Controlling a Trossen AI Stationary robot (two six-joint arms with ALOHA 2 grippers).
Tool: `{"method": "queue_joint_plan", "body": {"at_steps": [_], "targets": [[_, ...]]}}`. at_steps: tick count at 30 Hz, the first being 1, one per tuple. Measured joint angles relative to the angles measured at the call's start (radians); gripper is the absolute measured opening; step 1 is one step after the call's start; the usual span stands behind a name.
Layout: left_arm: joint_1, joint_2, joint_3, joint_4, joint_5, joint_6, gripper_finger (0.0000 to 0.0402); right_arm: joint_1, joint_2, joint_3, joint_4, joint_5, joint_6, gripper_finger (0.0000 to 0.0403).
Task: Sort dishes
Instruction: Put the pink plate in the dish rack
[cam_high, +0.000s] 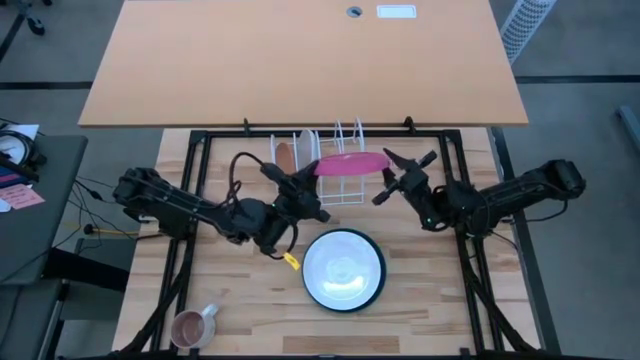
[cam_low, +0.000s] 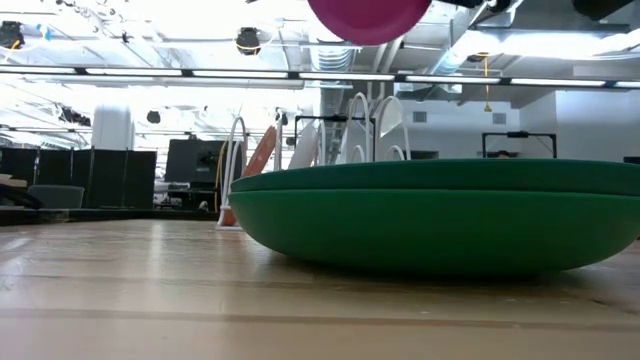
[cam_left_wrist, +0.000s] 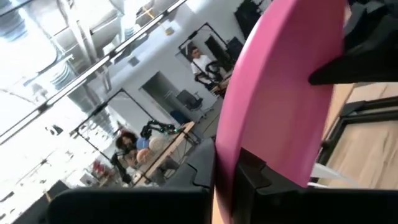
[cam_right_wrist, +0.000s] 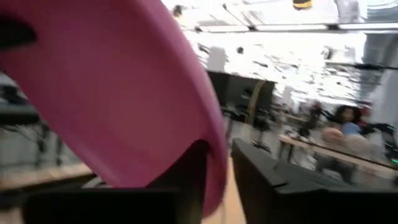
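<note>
Two grippers meet at the pink plate (cam_high: 351, 163), held in air above the white rack (cam_high: 330, 165). Left gripper (cam_high: 308, 182) is clamped on its edge; right gripper (cam_high: 398, 172) has fingers apart (plate rim between them). Green plate (cam_high: 344, 269) lies on table w/ white one (cam_high: 343, 265) inside.

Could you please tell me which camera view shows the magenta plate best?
The high view: the magenta plate appears whole above the white wire rack, between both arms. The low view catches only its lower part at the top edge; both wrist views show close, partial slices of it.
</note>
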Motion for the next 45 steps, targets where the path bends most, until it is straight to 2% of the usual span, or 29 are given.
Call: {"method": "queue_joint_plan", "body": {"at_steps": [5, 10, 15, 19, 24, 26, 29, 33, 37, 40, 45], "targets": [[0.008, -0.026, -0.001, -0.012, 0.047, 0.064, 0.0010, 0.071, -0.001, 0.001, -0.001, 0.117, -0.073, 0.0181], [0.029, -0.061, -0.001, -0.013, 0.084, 0.140, 0.0009, 0.166, -0.003, 0.001, 0.002, 0.163, -0.074, 0.0240], [0.035, -0.101, -0.001, -0.006, 0.151, 0.197, 0.0009, 0.273, -0.003, 0.002, -0.012, 0.250, -0.077, 0.0254], [0.037, -0.140, -0.001, -0.015, 0.182, 0.311, 0.0009, 0.382, -0.003, 0.002, -0.013, 0.332, -0.057, 0.0255], [0.039, -0.212, -0.001, -0.145, 0.242, 0.423, 0.0010, 0.518, -0.003, 0.002, -0.031, 0.354, 0.029, 0.0255], [0.043, -0.255, -0.001, -0.240, 0.308, 0.385, 0.0010, 0.566, -0.003, 0.002, -0.036, 0.354, 0.056, 0.0255], [0.072, -0.329, -0.001, -0.405, 0.454, 0.221, 0.0010, 0.630, -0.003, 0.002, -0.038, 0.354, 0.092, 0.0255], [0.169, -0.416, -0.001, -0.606, 0.751, -0.047, 0.0010, 0.707, -0.001, 0.002, -0.039, 0.354, 0.153, 0.0255], [0.285, -0.460, -0.001, -0.724, 1.000, -0.191, 0.0010, 0.765, 0.001, 0.002, -0.059, 0.354, 0.213, 0.0255], [0.354, -0.465, -0.001, -0.781, 1.096, -0.211, 0.0010, 0.786, 0.001, 0.002, -0.117, 0.353, 0.292, 0.0255], [0.436, -0.458, 0.000, -0.860, 1.117, -0.092, 0.0010, 0.788, 0.001, 0.002, -0.188, 0.353, 0.343, 0.0255]]}}
